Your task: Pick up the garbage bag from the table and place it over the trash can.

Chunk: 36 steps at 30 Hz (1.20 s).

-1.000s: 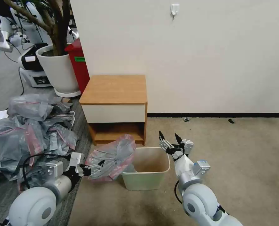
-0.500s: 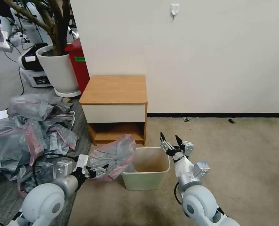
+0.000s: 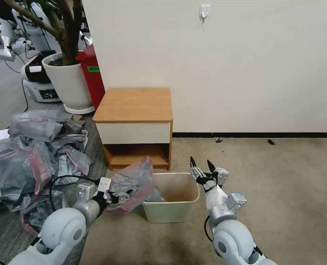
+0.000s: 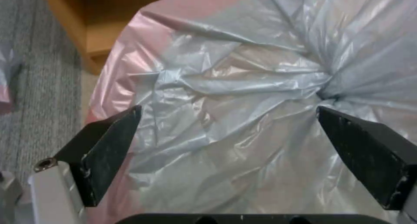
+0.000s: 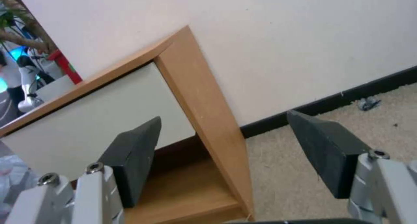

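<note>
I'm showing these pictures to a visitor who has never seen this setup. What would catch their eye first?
Probably the crumpled grey-and-pink garbage bag draped against the left rim of the cream trash can, with the left end effector open right at it. Next, the big heap of similar bags on the floor to the left. The right end effector hangs open by the can's right rim, in front of the bare-topped wooden nightstand.

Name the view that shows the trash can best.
The head view: the whole trash can stands on the carpet before the table, with the bag draped over its left rim beside the left gripper and the right gripper open at its right. Both wrist views look elsewhere: bag plastic, and the table.
</note>
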Tool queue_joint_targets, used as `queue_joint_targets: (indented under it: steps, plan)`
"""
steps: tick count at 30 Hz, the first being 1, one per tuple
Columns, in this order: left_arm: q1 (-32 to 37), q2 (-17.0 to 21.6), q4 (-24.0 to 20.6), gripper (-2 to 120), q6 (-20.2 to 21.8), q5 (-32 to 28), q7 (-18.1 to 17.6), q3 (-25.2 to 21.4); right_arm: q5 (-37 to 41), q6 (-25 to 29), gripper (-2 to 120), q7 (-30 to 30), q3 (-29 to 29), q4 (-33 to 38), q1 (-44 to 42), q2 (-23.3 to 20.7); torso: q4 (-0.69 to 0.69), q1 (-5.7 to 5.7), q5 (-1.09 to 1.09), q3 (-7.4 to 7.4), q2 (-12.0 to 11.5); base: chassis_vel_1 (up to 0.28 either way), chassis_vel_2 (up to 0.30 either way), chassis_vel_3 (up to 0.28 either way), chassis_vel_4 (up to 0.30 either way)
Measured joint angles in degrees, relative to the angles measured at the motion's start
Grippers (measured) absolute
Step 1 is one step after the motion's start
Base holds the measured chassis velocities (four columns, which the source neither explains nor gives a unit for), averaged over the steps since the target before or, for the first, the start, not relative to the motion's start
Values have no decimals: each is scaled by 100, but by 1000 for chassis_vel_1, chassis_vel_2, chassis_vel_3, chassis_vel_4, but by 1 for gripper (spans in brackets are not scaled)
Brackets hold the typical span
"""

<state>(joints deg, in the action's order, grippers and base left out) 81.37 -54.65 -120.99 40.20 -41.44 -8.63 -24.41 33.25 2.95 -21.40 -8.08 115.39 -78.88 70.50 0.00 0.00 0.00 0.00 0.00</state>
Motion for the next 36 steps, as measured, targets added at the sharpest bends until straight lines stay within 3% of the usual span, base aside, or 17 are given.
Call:
queue_joint_targets:
  steps: [20,25,36]
  plan:
    - [-300,52,188,100,40,-79,-33,414,-35,32,76,1,-107,-101,-16,64,0,0,0,0,0,0,0,0,0]
    - [-432,83,251,84,71,-280,-204,564,-44,44,73,2,-109,-151,-2,63,0,0,0,0,0,0,0,0,0]
    - [-718,49,353,82,171,-565,-464,898,-49,80,70,2,-169,-218,16,62,0,-1,0,0,0,0,0,0,0]
